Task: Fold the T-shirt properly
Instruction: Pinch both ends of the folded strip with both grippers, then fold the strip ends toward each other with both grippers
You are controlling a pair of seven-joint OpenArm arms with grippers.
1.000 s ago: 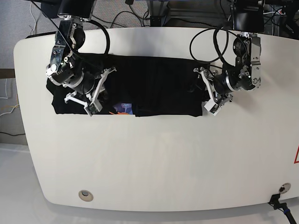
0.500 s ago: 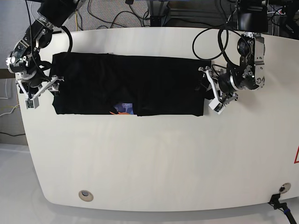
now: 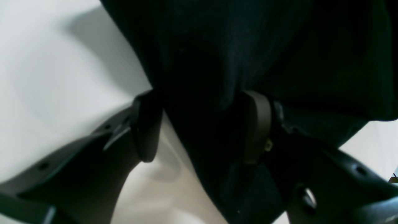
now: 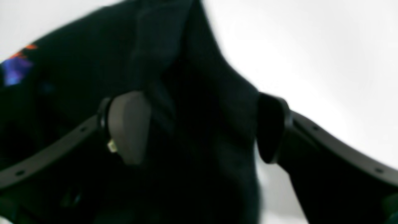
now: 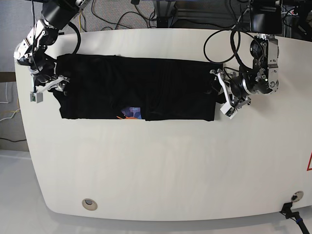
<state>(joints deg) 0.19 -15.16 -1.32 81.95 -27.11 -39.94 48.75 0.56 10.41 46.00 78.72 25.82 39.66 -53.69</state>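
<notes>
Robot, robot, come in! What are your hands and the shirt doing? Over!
Left end effector half open, straddling T-shirt edge. Right end effector open, cloth between fingers. T-shirt flat on table. Nothing in the way.

Base view: high, looking down on the whole tabletop (image 5: 161, 165). Both wrist views: very close, along each end effector onto the shirt (image 5: 141, 87), apparently at opposite ends; right one blurred.

T-shirt (image 5: 146, 87) on table (image 5: 161, 165), a gripper at each end.
</notes>
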